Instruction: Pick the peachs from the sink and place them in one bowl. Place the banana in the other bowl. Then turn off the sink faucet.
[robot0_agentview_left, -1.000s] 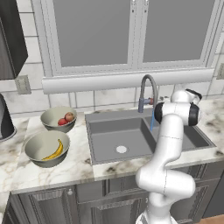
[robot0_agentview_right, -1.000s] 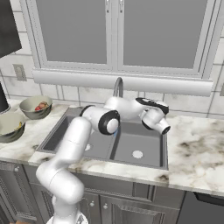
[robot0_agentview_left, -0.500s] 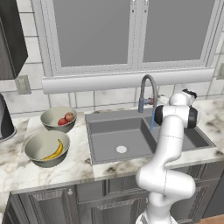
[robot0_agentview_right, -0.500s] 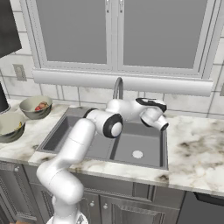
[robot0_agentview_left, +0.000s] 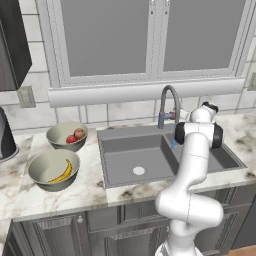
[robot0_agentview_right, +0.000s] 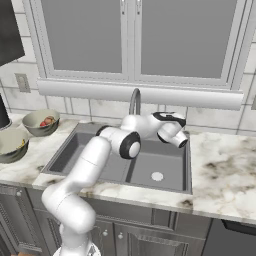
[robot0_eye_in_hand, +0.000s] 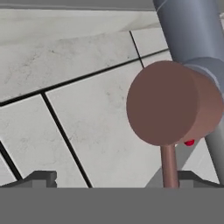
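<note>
At the marble desk (robot0_agentview_left: 90, 187), the gripper (robot0_agentview_right: 183, 142) sits close against the sink faucet (robot0_agentview_left: 169, 102) base, its brown handle (robot0_eye_in_hand: 168, 105) just ahead between jaws standing apart. Peachs (robot0_agentview_left: 76, 135) lie in one bowl (robot0_agentview_left: 66, 136), the banana (robot0_agentview_left: 62, 173) in the other bowl (robot0_agentview_left: 53, 170); the arm hides part of the sink (robot0_agentview_left: 135, 155).

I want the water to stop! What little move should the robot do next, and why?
Probably nudge the hand sideways against the faucet's small handle. Both peaches sit in one bowl and the banana in the other bowl, yet a blue stream falls from the faucet, and the handle stands by one fingertip.
</note>
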